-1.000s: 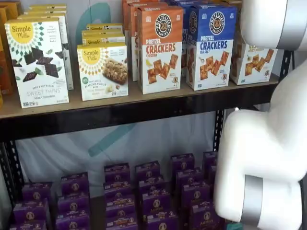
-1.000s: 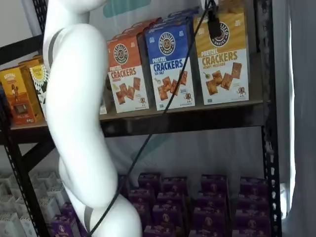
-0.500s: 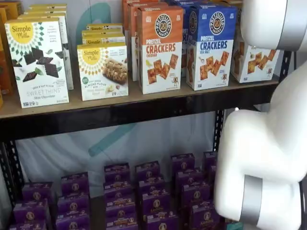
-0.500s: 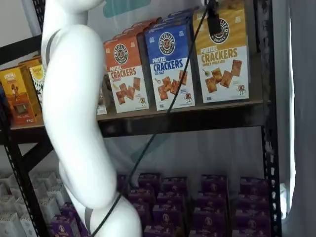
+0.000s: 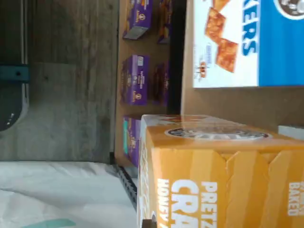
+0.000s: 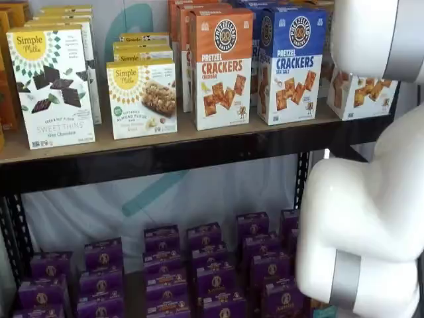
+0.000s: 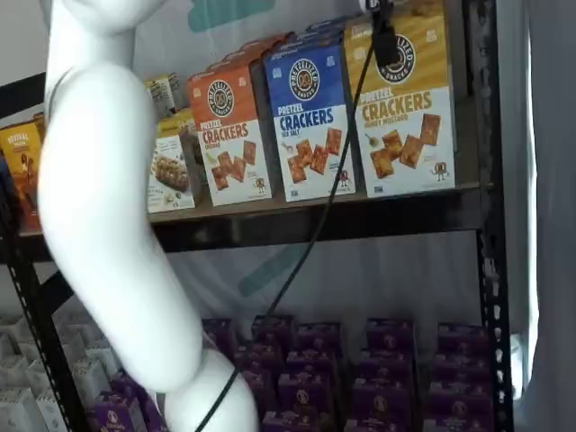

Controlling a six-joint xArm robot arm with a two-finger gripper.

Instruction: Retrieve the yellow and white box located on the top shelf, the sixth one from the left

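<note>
The yellow and white box [image 7: 405, 108] stands at the right end of the top shelf [image 7: 342, 211], beside the blue Pretzel Crackers carton [image 7: 310, 117]. My gripper [image 7: 384, 47] hangs from above with one black finger over the box's yellow front at the logo, shut on the box. In a shelf view only the box's white lower half [image 6: 363, 96] shows, past my white arm [image 6: 371, 218]. The lower right of the wrist view is filled by the box's yellow top and front [image 5: 218, 180], very close.
Orange [image 6: 222, 66] and blue [image 6: 291, 63] Pretzel Crackers cartons stand left of the box, with Simple Mills boxes [image 6: 53, 86] further left. Purple boxes [image 6: 205, 265] fill the lower level. A black upright [image 7: 481, 180] borders the box on the right. A cable [image 7: 306, 252] hangs across the front.
The yellow and white box has slid forward toward the shelf's front edge, away from its row, with the gripper still on it. My arm's white links have swung sideways.
</note>
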